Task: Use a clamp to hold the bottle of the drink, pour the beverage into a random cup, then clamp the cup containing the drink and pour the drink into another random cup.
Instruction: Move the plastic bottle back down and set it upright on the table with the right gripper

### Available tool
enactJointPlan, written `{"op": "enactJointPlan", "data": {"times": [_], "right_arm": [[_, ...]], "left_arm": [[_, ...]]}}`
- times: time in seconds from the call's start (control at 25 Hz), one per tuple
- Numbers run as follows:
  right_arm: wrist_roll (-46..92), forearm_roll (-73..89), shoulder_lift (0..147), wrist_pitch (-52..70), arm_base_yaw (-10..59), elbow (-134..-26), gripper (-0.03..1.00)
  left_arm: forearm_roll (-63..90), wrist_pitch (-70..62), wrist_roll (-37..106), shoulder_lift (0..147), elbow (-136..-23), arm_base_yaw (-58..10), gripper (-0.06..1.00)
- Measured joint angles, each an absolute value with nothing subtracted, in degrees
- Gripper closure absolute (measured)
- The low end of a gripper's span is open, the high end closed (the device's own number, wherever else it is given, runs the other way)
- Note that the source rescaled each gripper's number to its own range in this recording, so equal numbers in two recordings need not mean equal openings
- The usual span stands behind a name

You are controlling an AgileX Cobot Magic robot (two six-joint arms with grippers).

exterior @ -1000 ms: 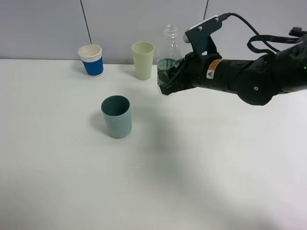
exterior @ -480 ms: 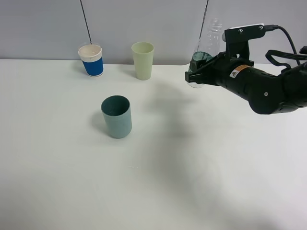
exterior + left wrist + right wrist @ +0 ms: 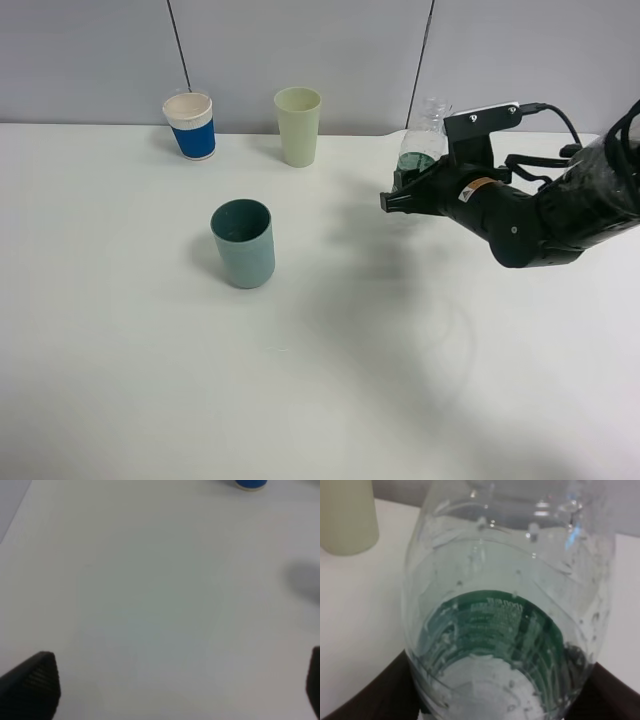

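Note:
My right clamp [image 3: 408,192] is shut on the bottle of the drink [image 3: 420,148], a clear plastic bottle with a dark green label. The bottle stands upright low over the table at the back right. In the right wrist view the bottle [image 3: 505,605] fills the frame, with droplets on its wall and dark fingers [image 3: 375,700] on both sides. The teal cup [image 3: 243,243] stands alone left of centre; its inside is dark and I cannot make out any beverage. A blue cup with a white rim [image 3: 190,125] stands at the back left. My left gripper [image 3: 172,682] is open over bare table.
A pale green tapered cup [image 3: 298,125] stands at the back between the blue cup and the bottle, and shows beside the bottle in the right wrist view [image 3: 347,515]. The white table [image 3: 320,380] ends at a grey wall behind the cups. The blue cup's base [image 3: 251,484] shows in the left wrist view.
The right arm has carried the bottle to the right, away from the pale green cup, and lowered it toward the table. The cups have not moved.

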State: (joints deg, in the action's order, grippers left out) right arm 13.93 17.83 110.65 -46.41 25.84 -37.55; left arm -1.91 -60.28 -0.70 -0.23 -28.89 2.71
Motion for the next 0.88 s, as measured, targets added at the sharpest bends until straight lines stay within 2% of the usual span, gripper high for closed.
{"op": "enactJointPlan", "data": {"times": [0.76,0.8,0.84,0.88], "right_arm": [[18.6,17.9,112.2,-45.0,25.8,-37.6,0.97],[18.6,17.9,112.2,-45.1,25.8,-37.6,0.92],[18.7,17.9,112.2,-45.2,25.8,-37.6,0.77],[18.7,18.0,112.3,-45.0,25.8,-37.6,0.56]], "left_arm": [[-1.9,-60.3,-0.7,-0.2,-28.9,2.7,-0.05],[-1.9,-60.3,-0.7,-0.2,-28.9,2.7,-0.05],[-1.9,-60.3,-0.7,-0.2,-28.9,2.7,-0.05],[-1.9,-60.3,-0.7,-0.2,-28.9,2.7,-0.05]]}}
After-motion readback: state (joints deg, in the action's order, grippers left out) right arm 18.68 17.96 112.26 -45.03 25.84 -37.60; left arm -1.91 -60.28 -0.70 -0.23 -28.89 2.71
